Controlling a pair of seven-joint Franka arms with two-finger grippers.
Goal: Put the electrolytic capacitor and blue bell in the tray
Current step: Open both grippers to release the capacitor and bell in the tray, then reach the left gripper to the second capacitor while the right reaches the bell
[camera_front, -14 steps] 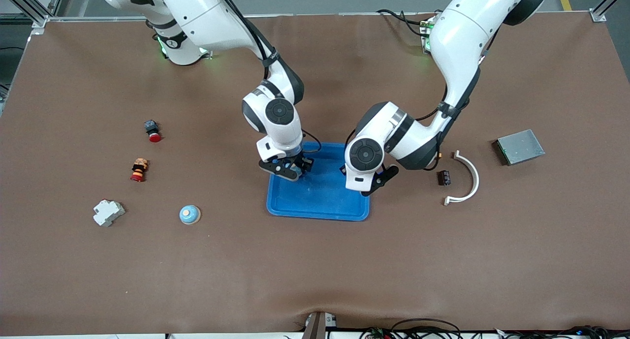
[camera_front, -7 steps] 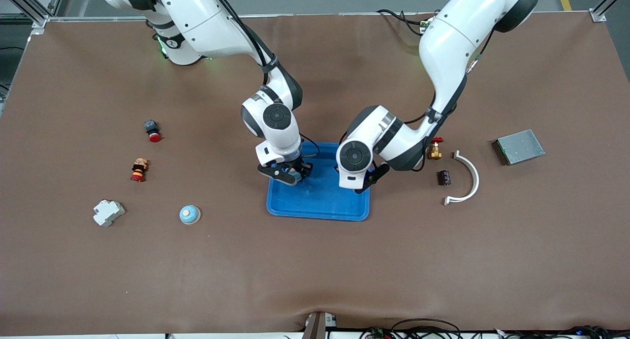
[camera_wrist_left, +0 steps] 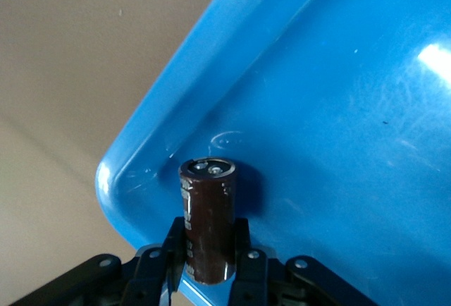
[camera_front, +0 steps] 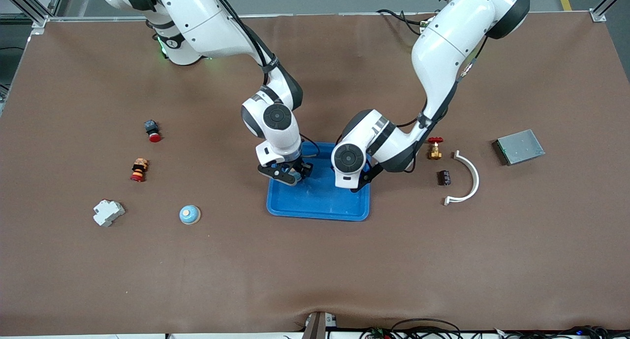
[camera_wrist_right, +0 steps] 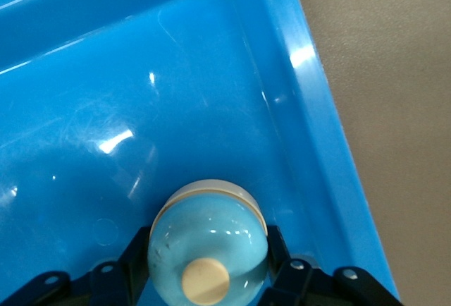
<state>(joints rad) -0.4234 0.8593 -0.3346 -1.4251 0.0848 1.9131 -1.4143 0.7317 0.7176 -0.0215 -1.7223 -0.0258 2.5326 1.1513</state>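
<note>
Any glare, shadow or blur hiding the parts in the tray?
Left wrist view: a glare patch on the tray, capacitor in the left gripper sharp, casting a soft shadow. Right wrist view: glare streaks on the tray, small highlights on the bell at the right gripper. Front view: even light, but the capacitor is hidden and the bell partly hidden.

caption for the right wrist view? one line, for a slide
Right gripper holding a blue bell with a cream button just above the floor of the blue tray, near its rim.
</note>
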